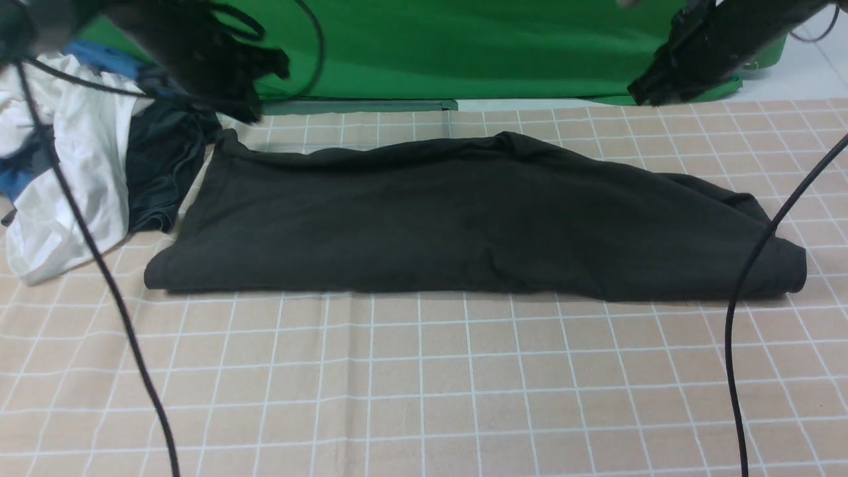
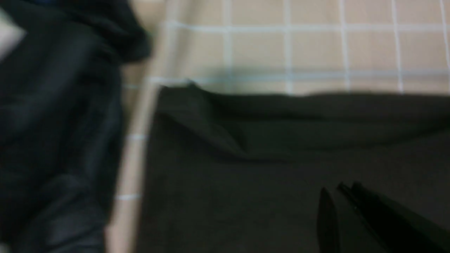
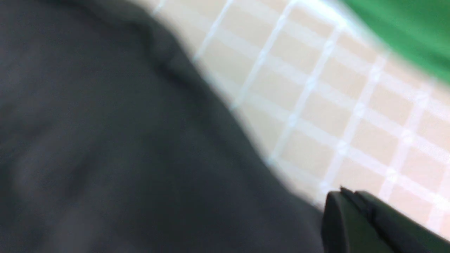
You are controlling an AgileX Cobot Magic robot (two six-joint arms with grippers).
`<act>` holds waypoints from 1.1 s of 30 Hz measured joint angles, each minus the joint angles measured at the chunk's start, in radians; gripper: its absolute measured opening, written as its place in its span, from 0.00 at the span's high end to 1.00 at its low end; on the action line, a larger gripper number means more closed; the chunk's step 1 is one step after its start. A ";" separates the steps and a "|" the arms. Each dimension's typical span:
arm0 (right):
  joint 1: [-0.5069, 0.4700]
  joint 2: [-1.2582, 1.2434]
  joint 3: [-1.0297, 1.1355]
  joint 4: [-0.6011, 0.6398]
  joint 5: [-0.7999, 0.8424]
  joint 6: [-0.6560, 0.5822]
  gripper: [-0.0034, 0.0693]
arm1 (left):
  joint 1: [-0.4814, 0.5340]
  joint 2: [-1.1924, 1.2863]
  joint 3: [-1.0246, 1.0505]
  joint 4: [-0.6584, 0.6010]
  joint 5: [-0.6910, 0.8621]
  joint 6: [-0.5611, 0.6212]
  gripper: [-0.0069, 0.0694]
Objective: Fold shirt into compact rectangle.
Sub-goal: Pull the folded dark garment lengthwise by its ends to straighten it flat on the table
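Across the checked cloth (image 1: 424, 371) lies the shirt (image 1: 464, 218); front and wrist views show left tool (image 2: 338, 189) and right tool (image 3: 344, 194) closed, empty.

You are in a robot test room, not a home. A big green sheet (image 1: 464, 46) hangs at the back. A checked cloth (image 1: 424, 384) covers the table. Black cables (image 1: 728, 344) hang across it. Clothes (image 1: 86, 152) lie heaped beside one spread-out shirt (image 1: 450, 218).
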 joint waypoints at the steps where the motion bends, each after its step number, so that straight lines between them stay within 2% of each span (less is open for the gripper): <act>1: 0.000 0.004 0.000 0.028 0.016 -0.009 0.90 | -0.023 0.022 0.010 -0.003 -0.022 0.007 0.88; 11: 0.014 0.015 0.000 0.074 0.031 -0.026 0.90 | -0.129 0.190 0.020 -0.072 -0.222 0.038 0.89; 15: 0.027 0.015 0.000 0.074 0.046 -0.026 0.90 | -0.126 0.220 0.021 -0.060 -0.408 0.036 0.89; 19: 0.030 0.015 0.000 0.074 0.096 -0.027 0.90 | -0.098 0.230 0.021 -0.036 -0.479 -0.010 0.89; 24: -0.003 0.015 0.000 0.046 0.221 -0.020 0.90 | -0.028 0.178 0.021 -0.031 -0.391 -0.042 0.89; 29: -0.068 0.015 0.000 0.020 0.312 0.012 0.90 | 0.008 0.066 0.043 -0.026 -0.265 0.032 0.89; 31: -0.108 0.016 0.000 0.013 0.312 0.050 0.88 | 0.008 -0.005 0.104 -0.029 -0.238 0.083 0.89; 33: -0.140 0.024 0.000 0.006 0.276 0.077 0.81 | 0.002 -0.065 0.204 -0.038 -0.238 0.103 0.89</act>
